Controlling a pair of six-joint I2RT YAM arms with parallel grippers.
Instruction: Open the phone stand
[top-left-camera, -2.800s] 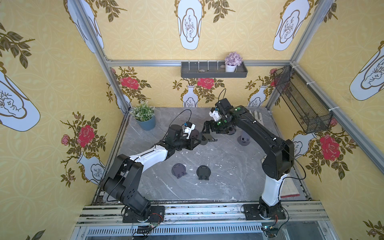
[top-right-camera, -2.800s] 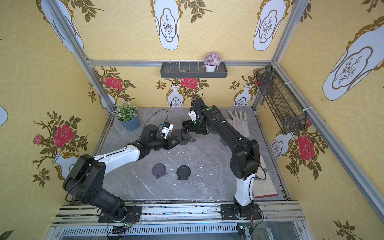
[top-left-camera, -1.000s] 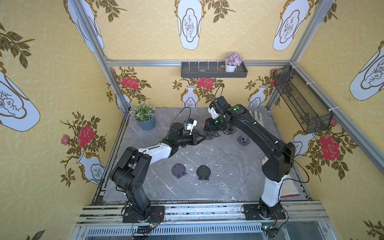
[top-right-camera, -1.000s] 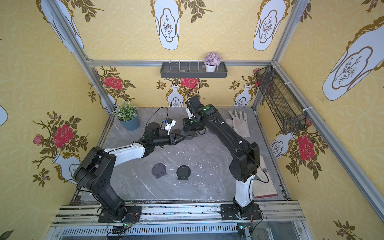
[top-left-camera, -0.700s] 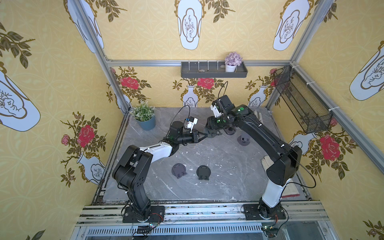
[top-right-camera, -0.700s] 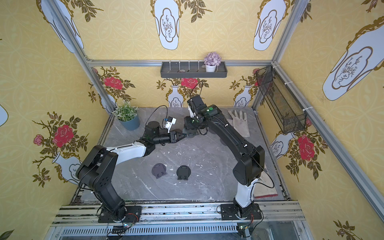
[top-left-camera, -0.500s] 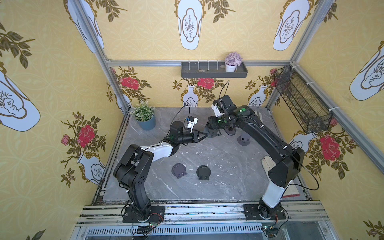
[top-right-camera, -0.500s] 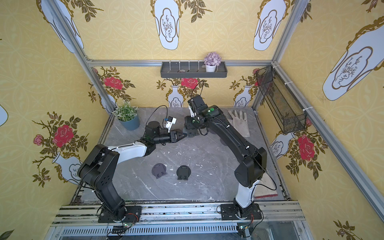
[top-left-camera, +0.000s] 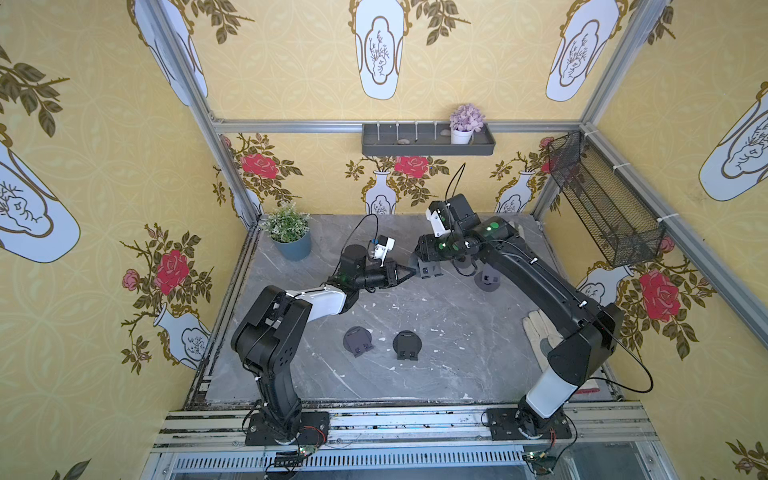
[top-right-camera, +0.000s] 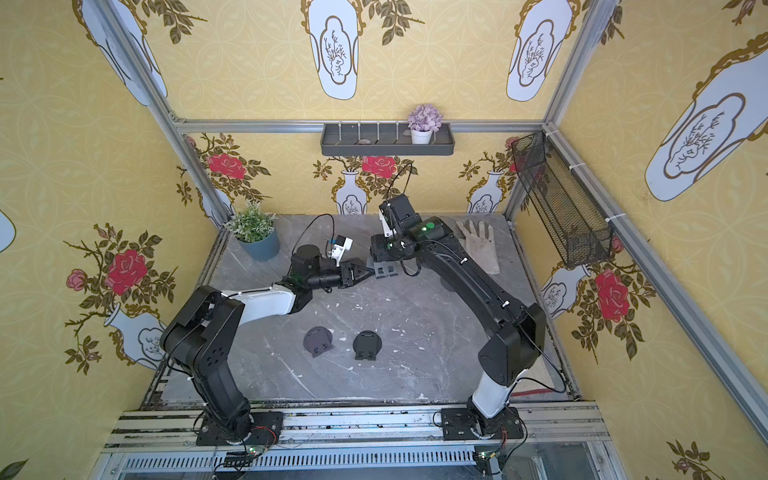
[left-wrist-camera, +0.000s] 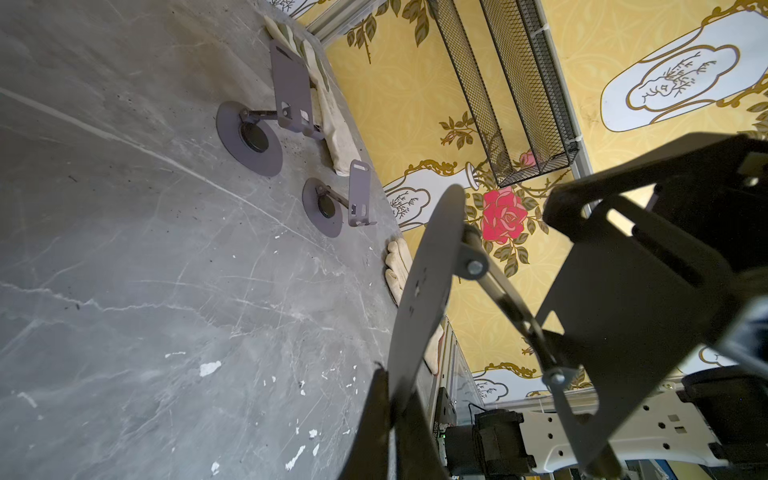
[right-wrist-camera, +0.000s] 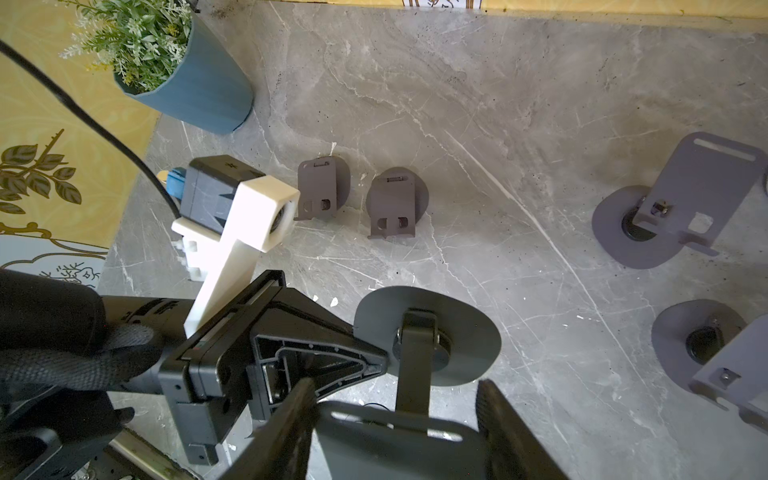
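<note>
Yellow floral walls (top-left-camera: 104, 166), grey marble tabletop (top-left-camera: 457, 332)

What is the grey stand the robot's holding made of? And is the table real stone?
The phone stand looks like thin sheet metal, painted matte grey: flat bent plates, a shiny screw at the hinge. The tabletop looks like grey marble with white veins, but it may be only a printed surface.

Left gripper (top-left-camera: 408, 272), right gripper (right-wrist-camera: 397, 399): jaws clamped.

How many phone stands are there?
7: two folded stands toward the front, two more folded behind the left gripper, two opened stands to the right, one held stand between the left gripper and right gripper. Others may hide behind arms.
</note>
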